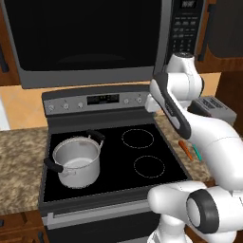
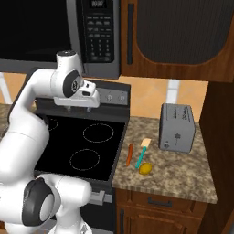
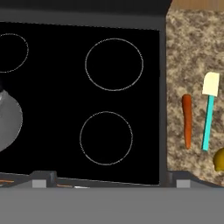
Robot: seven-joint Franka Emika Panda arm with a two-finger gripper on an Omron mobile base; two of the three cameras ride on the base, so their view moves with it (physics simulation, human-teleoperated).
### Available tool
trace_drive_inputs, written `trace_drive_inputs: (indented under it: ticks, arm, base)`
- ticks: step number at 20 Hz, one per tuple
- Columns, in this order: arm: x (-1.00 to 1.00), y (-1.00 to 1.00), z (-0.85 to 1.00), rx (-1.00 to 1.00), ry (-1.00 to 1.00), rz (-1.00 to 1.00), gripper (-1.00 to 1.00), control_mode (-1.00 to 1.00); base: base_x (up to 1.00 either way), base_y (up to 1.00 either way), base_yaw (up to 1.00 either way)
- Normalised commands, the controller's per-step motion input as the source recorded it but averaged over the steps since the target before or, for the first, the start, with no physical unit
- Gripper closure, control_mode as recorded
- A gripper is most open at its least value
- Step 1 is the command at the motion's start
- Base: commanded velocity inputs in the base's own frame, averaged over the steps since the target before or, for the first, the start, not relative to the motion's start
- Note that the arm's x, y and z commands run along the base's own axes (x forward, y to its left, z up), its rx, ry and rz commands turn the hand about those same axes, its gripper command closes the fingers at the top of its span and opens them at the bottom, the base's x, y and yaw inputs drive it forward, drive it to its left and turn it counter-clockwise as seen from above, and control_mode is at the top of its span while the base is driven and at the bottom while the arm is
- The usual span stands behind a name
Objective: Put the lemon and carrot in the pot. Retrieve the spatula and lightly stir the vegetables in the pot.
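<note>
The steel pot stands empty on the stove's front left burner, and its rim shows at the left edge of the hand view. On the granite counter right of the stove lie the orange carrot, the teal-handled spatula with a pale head, and the yellow lemon. My gripper hangs high over the right side of the stove, pointing down, open and holding nothing. It is well left of the carrot and right of the pot.
A silver toaster stands at the back of the right counter. The microwave hangs over the black stove top. Wooden cabinets close off the far right.
</note>
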Motion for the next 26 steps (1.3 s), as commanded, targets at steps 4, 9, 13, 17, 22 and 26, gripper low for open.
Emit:
trace_drive_inputs:
  ticks: [4, 9, 13, 17, 22, 26]
  arm:
    - [-0.03, -0.88, -0.21, 0.03, 0.0, 0.0, -1.0, -1.0]
    - [-0.01, -1.0, -0.37, 0.01, 0.0, -0.04, -1.0, -1.0]
    - [0.0, -1.0, -0.54, 0.0, 0.04, -0.06, -1.0, -1.0]
    - [0.0, -0.97, -0.55, 0.0, 0.06, -0.09, -1.0, -1.0]
    - [0.01, -0.82, -0.49, 0.0, 0.17, -0.13, -1.0, -1.0]
    - [0.0, -0.53, -0.58, 0.0, 0.16, -0.11, -1.0, -1.0]
  base:
    - [0.0, 0.0, 0.0]
    - [0.0, 0.0, 0.0]
    - [0.0, 0.0, 0.0]
    - [0.0, 0.0, 0.0]
    - [0.0, 0.0, 0.0]
    - [0.0, 0.0, 0.0]
